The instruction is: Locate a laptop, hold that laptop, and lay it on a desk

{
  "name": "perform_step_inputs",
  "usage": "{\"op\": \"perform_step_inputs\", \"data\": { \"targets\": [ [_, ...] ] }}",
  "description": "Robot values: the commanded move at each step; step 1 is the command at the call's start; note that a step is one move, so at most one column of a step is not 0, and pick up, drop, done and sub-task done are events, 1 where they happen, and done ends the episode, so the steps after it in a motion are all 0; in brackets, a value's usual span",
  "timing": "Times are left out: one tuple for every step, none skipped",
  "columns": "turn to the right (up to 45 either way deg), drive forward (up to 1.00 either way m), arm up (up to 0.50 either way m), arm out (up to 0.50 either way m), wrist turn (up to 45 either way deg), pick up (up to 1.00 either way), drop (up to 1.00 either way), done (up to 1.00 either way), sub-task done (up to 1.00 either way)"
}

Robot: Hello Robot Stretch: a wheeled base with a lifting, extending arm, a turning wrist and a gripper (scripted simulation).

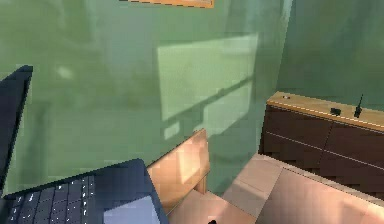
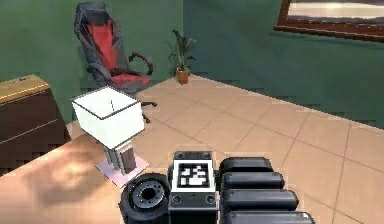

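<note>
One dark laptop [image 1: 85, 200] (lid up), position relative to pincer [image 2: 148, 196] unclear.

We looked ahead and down, close over the laptop [image 1: 85, 200]; sideways we faced a distant chair [image 2: 108, 50]; both views caught the dresser [image 1: 320, 140].

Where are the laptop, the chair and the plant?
laptop [image 1: 85, 197]: forward view, on its keyboard.
chair [image 2: 103, 42]: arm side view, on its backrest.
plant [image 2: 182, 48]: arm side view, on its leaves.
</note>
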Motion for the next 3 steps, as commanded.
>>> {"op": "perform_step_inputs", "data": {
  "targets": [
    [0.0,0.0,0.0,0.04,0.0,0.0,0.0,0.0,0.0],
    [0.0,0.0,0.0,0.0,39.0,0.0,0.0,0.0,0.0],
    [0.0,0.0,-0.28,0.0,0.0,0.0,0.0,0.0,0.0]
  ]
}}
